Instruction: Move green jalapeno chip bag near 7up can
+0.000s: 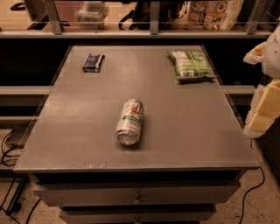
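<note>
The green jalapeno chip bag [190, 64] lies flat at the table's far right corner, green with white panels. The 7up can [130, 121] lies on its side near the middle of the grey table [78, 131], its open end toward the front edge. The bag and the can are well apart. My gripper [264, 105] shows as pale white and yellowish parts at the right edge of the view, beyond the table's right side and to the right of the bag. It touches neither thing.
A small dark blue wrapped bar [93, 62] lies at the table's far left. A rail and shelf with packages [214, 13] run behind the table. Drawers [138, 197] sit below the front edge. Cables [8, 148] trail on the floor at left.
</note>
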You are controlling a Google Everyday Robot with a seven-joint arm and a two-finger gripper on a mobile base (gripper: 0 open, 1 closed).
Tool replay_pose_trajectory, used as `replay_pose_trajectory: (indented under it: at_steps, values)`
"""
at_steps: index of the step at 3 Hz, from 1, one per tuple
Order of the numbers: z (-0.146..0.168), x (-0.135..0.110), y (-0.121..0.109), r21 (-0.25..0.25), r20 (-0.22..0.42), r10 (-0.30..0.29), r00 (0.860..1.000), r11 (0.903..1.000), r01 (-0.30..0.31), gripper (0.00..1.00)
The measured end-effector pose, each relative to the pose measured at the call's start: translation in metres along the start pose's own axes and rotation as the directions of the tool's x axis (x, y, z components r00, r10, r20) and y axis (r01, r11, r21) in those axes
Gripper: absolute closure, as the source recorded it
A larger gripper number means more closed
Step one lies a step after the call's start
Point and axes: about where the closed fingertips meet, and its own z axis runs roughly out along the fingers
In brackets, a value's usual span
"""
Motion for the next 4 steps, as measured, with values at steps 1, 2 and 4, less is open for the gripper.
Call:
replay_pose_trajectory:
  at_steps: [1, 2, 4]
  values:
    - [-0.001, -0.001, -0.001, 0.003, 0.008, 0.003, 1.000, 1.0000, -0.003, 0.00]
    - [0.011, -0.006, -0.016, -0.003, 0.075, 0.075, 0.994, 0.9972, -0.075, 0.00]
    - [0.059, -0.026, -0.070, 0.019, 0.240, 0.238, 0.941, 0.9681, -0.250, 0.00]
